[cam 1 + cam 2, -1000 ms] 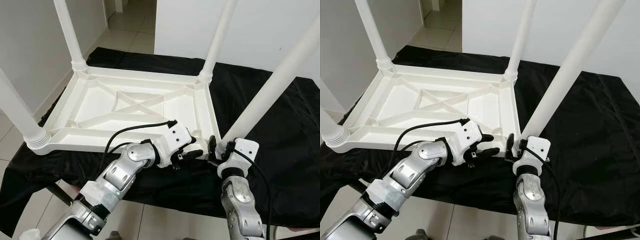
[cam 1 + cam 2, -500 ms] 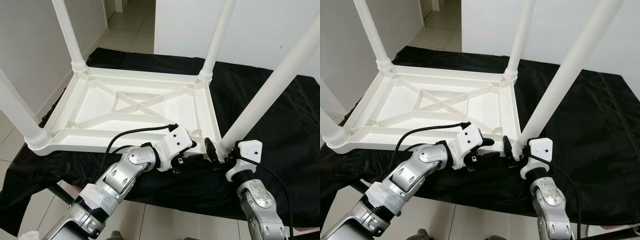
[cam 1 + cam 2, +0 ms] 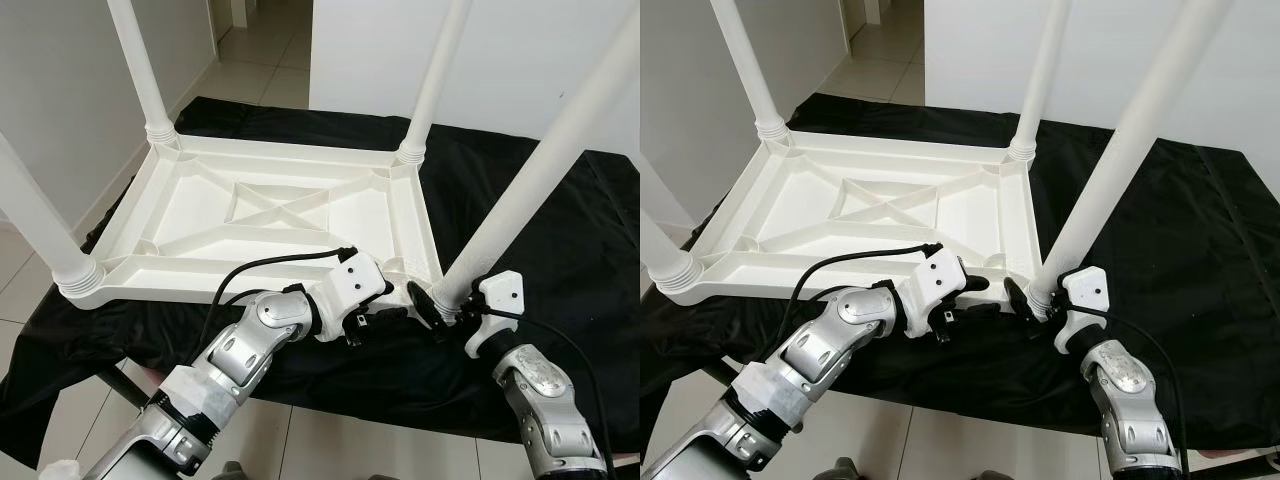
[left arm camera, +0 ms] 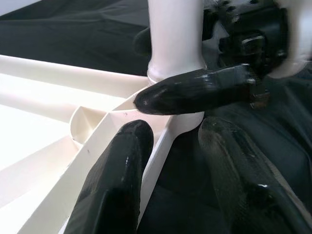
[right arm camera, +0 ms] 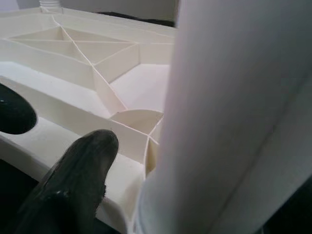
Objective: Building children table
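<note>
You had the white children's table (image 3: 270, 215) lying upside down on the black cloth (image 3: 560, 230) that covered the surface, its ribbed underside facing up and four white legs rising from its corners. The far-left leg (image 3: 140, 65) and far-right leg (image 3: 432, 75) stood in their sockets at the back edge, and the near-left leg (image 3: 40, 225) sat in its ringed collar at the front-left corner. The near-right leg (image 3: 545, 165) leaned up and to the right out of the front-right corner.

Your right hand (image 3: 440, 303) was at the base of that near-right leg, its black fingers (image 3: 1018, 298) open around the foot of the leg just above the socket, with the white wrist housing just to the right of the leg. In the right wrist view the leg loomed large and close beside one dark fingertip (image 5: 80, 175), with the tabletop's ribs behind.

Your left hand (image 3: 385, 300) was at the same front-right corner, just left of the leg. Its fingers (image 4: 117, 185) were spread apart, one lying over the table's rim and the other below and outside it on the cloth side; whether they actually pressed the rim I could not tell. The two hands were very near one another, on either side of the leg's base
</note>
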Tool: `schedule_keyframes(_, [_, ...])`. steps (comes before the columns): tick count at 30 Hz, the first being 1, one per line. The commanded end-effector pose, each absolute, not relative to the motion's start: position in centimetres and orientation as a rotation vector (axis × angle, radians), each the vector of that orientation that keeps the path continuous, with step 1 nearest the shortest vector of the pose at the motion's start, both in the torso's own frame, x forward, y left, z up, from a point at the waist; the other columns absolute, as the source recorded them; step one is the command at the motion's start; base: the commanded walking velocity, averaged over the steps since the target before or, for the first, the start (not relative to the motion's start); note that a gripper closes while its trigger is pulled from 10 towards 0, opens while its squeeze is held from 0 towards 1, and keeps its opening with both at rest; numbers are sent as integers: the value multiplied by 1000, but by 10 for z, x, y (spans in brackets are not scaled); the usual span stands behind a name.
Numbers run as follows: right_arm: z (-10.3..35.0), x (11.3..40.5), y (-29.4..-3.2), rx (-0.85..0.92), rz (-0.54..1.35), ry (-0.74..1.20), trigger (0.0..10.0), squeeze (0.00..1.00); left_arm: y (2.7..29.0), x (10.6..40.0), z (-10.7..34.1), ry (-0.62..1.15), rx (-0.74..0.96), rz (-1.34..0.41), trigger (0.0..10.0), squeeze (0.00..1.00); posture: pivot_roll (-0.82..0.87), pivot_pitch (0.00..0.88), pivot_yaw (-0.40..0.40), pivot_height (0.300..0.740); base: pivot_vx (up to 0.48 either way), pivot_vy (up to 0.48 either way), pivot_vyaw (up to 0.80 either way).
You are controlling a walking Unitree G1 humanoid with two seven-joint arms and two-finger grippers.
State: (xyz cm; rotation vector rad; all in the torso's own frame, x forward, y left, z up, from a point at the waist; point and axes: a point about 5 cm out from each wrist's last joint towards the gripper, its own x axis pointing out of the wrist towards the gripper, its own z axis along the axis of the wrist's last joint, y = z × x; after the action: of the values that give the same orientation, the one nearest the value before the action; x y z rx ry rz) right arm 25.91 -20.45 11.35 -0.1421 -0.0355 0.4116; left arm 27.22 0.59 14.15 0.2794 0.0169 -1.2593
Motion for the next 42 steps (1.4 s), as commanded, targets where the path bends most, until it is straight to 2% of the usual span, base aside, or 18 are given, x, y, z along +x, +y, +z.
schedule_keyframes(1, [112,259,-209,-150,408,-30,5255,0,5,270,143,26,289,-1347,10000,0,16,0,-1,740,0,0,0])
schedule_keyframes(2, [112,262,-210,-160,416,-29,4588,0,5,271,144,26,288,-1346,10000,0,18,0,0,740,0,0,0])
schedule_keyframes(3, [112,262,-210,-160,416,-29,4588,0,5,271,144,26,288,-1346,10000,0,18,0,0,740,0,0,0])
schedule_keyframes(5, [111,267,-211,-163,434,-32,0,0,6,272,143,31,286,-1344,10000,0,20,0,3,740,0,0,0])
schedule_keyframes(15, [108,267,-208,-142,480,-26,0,0,6,271,143,37,286,-1344,10000,0,19,0,-2,740,0,0,0])
schedule_keyframes(16, [106,265,-208,-136,478,-18,10000,0,6,270,142,42,281,-1343,10000,0,18,0,-1,740,0,0,0])
schedule_keyframes(20, [103,263,-210,-120,448,-14,10000,0,7,269,141,51,274,-1341,10000,0,16,0,1,740,0,0,0])
schedule_keyframes(24, [103,267,-206,-62,276,3,10000,0,10,270,140,53,280,-1333,10000,0,17,0,-4,740,0,0,0])
schedule_keyframes(29, [103,268,-202,-52,211,11,10000,0,11,271,140,50,279,-1324,10000,0,19,0,-2,740,0,0,0])
schedule_keyframes(32, [104,267,-189,-31,107,8,10000,0,13,277,143,41,279,-1297,10000,0,25,0,-7,740,0,0,0])
schedule_keyframes(37, [104,267,-183,-3,25,17,10000,0,14,279,145,37,280,-1287,10000,0,26,0,-7,740,0,0,0])
schedule_keyframes(42, [107,260,-173,33,-260,11,10000,0,16,283,146,33,285,-1272,10000,0,34,0,-17,740,0,0,0])
